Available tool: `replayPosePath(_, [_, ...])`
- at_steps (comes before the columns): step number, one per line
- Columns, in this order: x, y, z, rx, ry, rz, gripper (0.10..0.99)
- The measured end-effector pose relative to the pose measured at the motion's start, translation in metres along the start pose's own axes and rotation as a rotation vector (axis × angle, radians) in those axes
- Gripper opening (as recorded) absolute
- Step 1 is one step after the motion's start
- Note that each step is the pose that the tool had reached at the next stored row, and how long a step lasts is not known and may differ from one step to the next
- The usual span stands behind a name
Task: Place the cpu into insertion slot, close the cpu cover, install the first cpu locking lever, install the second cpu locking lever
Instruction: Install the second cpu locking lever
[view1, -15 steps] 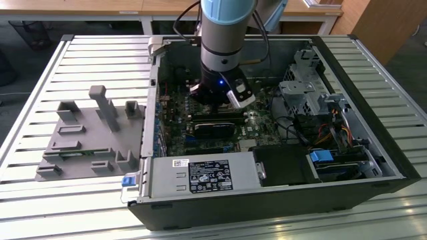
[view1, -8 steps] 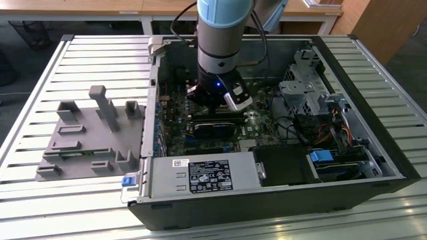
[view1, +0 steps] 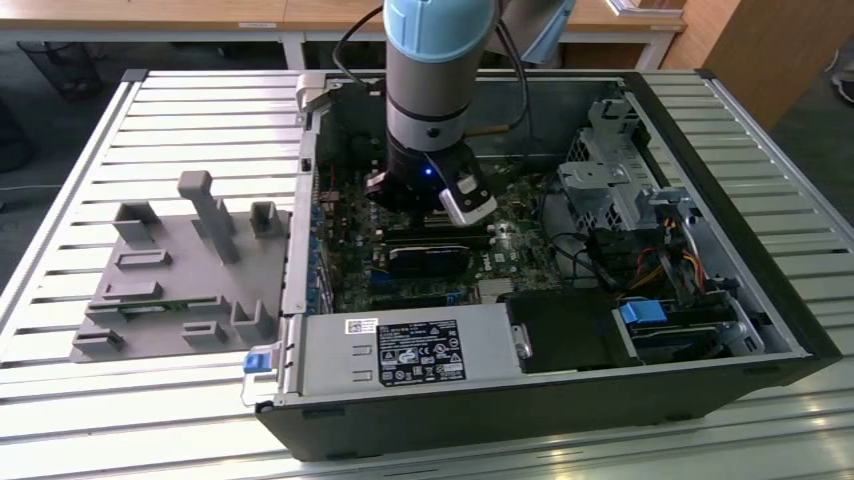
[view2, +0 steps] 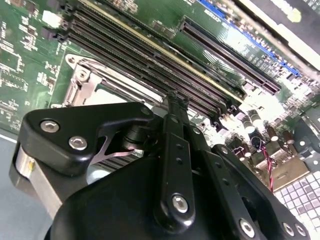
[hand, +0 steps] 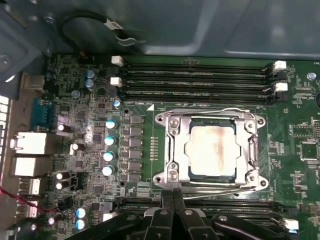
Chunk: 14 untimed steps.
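Note:
In the first wrist view the cpu (hand: 212, 150), a dull silver square with a brownish stain, lies in the insertion slot (hand: 161, 120). The cpu cover (hand: 172, 150) lies flat around it. One thin wire locking lever (hand: 210, 111) runs along the side by the upper memory slots. The other lever (hand: 215, 186) runs along the opposite side. My gripper (hand: 173, 196) is shut, fingertips together right at that second lever's side, with nothing visible between them. In the second wrist view the gripper (view2: 175, 100) hides most of the socket. In the exterior view the gripper (view1: 424, 225) is down inside the computer case.
Long memory slots (hand: 195, 75) flank the socket, with several upright capacitors (hand: 109, 140) beside it. The case wall (view1: 304, 200), the power supply (view1: 407, 350) and a drive cage with cables (view1: 614, 190) ring the board. A grey fixture (view1: 174, 270) sits on the slatted table at the exterior view's left.

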<state>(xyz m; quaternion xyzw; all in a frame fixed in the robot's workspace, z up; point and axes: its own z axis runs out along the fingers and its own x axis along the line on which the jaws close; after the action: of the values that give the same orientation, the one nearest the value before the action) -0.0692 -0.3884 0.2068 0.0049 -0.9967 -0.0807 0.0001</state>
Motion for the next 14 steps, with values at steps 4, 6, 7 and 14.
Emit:
replayPosePath(4, [0.0010, -0.0006, 0.0024, -0.011, -0.0002, 0.000, 0.122])
replayPosePath(6, [0.0015, -0.0009, 0.0038, -0.015, -0.0002, 0.000, 0.122])
replayPosePath(7, [0.0018, -0.0010, 0.0045, -0.017, -0.0002, 0.000, 0.122])
replayPosePath(14, [0.0026, -0.0017, 0.0085, -0.035, -0.0003, 0.000, 0.122])
